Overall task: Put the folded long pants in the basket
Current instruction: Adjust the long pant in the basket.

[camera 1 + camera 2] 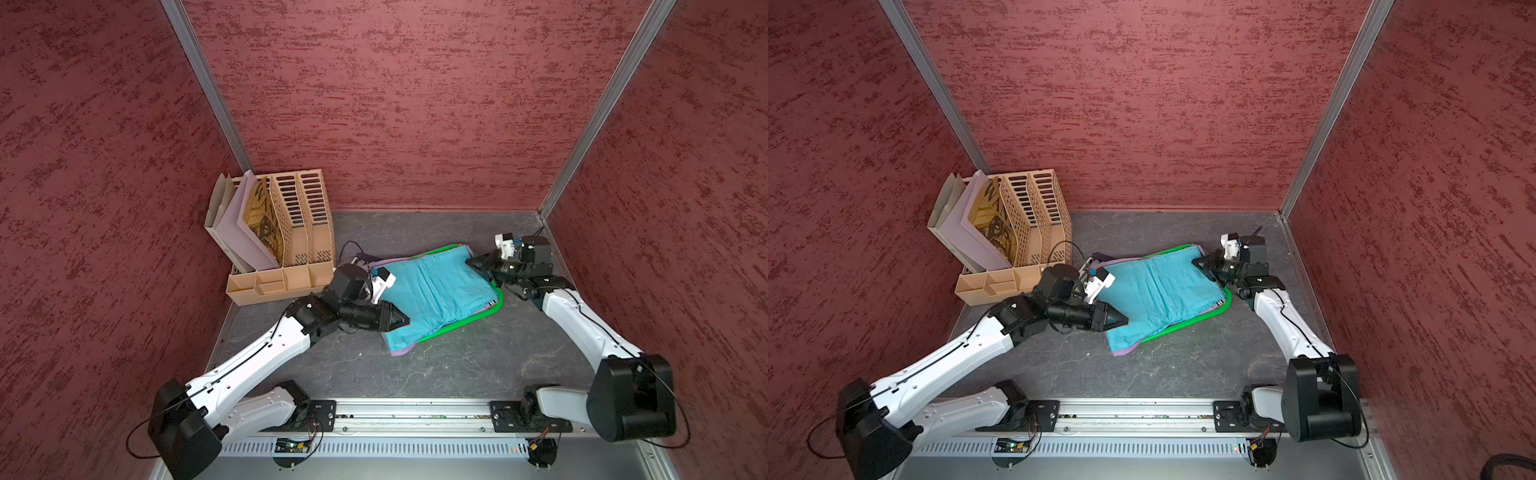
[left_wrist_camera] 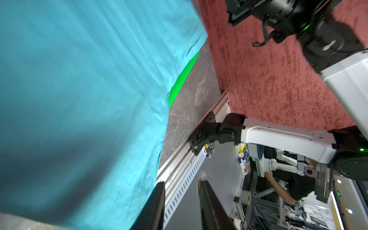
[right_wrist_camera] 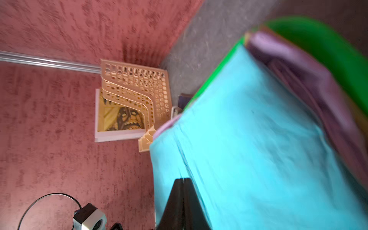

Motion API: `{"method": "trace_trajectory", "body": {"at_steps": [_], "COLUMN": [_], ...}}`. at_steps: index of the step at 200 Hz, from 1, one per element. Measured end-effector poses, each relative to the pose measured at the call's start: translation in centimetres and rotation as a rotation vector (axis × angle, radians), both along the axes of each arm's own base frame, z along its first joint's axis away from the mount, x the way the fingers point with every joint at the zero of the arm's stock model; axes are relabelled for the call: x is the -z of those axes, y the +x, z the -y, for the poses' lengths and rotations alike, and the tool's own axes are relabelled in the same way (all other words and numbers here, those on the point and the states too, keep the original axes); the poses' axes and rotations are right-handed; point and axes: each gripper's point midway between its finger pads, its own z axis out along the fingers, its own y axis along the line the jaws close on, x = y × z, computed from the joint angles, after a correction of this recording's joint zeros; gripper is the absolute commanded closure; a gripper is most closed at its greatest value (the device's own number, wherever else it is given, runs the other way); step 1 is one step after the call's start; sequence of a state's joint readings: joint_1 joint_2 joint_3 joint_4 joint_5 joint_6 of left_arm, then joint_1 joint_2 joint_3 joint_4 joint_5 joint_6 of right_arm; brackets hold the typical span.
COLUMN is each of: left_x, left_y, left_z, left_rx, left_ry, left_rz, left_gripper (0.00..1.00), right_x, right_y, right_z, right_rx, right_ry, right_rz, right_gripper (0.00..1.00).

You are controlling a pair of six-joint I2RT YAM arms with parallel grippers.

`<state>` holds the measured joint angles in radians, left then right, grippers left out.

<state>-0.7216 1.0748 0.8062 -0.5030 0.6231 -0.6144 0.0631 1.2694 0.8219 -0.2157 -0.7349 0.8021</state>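
Teal pants [image 1: 440, 293] top the basket [image 1: 457, 326], overhanging toward left gripper [image 1: 405, 321], slightly parted, empty; right gripper [image 1: 469, 262] closed, empty, at far end.

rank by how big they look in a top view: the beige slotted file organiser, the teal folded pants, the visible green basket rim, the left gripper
1. beige slotted plastic file organiser
2. teal folded cloth pants
3. left gripper; the bright green plastic basket shows only thin rim strips, so the last two places are unsure.
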Motion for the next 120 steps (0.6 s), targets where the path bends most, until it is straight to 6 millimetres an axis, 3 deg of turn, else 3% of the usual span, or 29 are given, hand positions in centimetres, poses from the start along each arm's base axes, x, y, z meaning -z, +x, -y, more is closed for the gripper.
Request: {"method": "trace_trajectory", "body": {"at_steps": [23,43,120], "left_x": [3.4,4.4,4.7], "left_y": [-1.4,-1.4,-0.4], "left_z": [-0.5,-0.8,-1.9], "left_rx": [-0.002,-0.023,-0.090], "left_ry": [0.063,0.083,0.093], "left_rz": [-0.068,-0.087,-0.079], "left_gripper": [0.67,0.68,0.64], "right_x": [4.5,7.4,7.3], "right_y": [-2.6,-4.2,-2.3], "right_z": [0.6,1.3,6.5], "right_rx": [-0.010,-0.004,0.124], "right_ry": [-0.066,-0.099,-0.117], "right_rz": [-0.108,-0.174,-0.121], "right_gripper": [0.94,0.95,0.96]}}
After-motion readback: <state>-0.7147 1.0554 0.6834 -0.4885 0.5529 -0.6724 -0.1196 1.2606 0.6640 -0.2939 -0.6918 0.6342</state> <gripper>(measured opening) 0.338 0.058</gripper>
